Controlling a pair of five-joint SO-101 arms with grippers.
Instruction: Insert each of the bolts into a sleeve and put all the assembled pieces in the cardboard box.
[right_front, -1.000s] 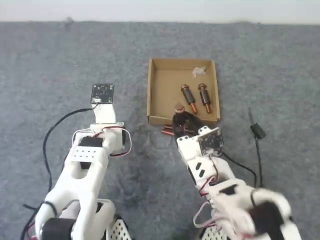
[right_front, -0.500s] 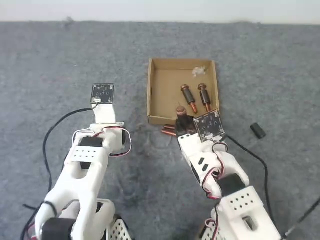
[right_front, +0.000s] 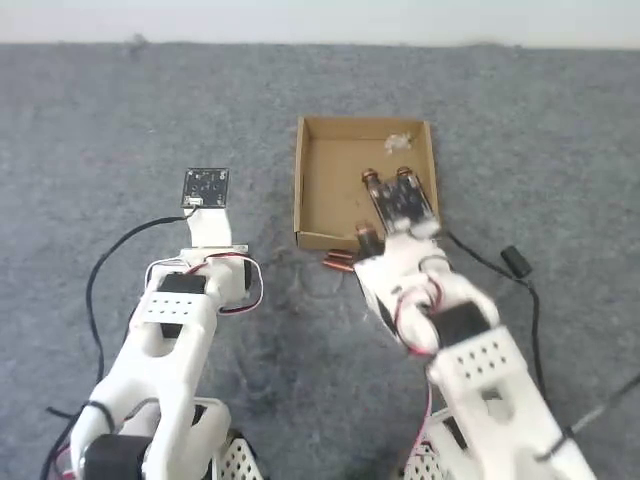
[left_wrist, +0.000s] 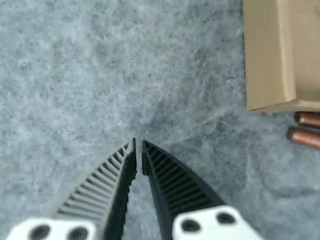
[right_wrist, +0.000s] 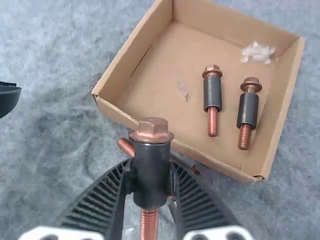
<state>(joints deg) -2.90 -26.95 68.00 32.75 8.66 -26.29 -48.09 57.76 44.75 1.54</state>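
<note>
Starting at the left, the left arm (right_front: 170, 330) is white plastic with red and black wires, folded, wrist aimed down at the grey felt-like carpet (right_front: 100, 120). On the left gripper (left_wrist: 138, 149) the ribbed black fingers are clenched, tips all but touching, nothing between them. It hangs over bare carpet, near the box corner.

Loose bolts (right_front: 338, 262), copper and threaded, lie on the carpet just beside the box's near wall. The cardboard box (right_front: 300, 180) is shallow, square and open-topped. Inside lie a first finished piece (right_wrist: 212, 97) and a second finished piece (right_wrist: 247, 112), side by side, each a copper hex-head bolt in a dark cylindrical sleeve. A white crumpled scrap (right_wrist: 257, 51) sits in a far corner.

The right arm (right_front: 470, 350) stretches forward, wrist over the box's near wall. The right gripper (right_wrist: 150, 169) has its ribbed fingers clamped on a sleeved bolt (right_wrist: 150, 150), upright, hex head up, thread poking out below.

A small black block (right_front: 516, 261) lies on the carpet right of the box, by a black cable (right_front: 535, 320).
</note>
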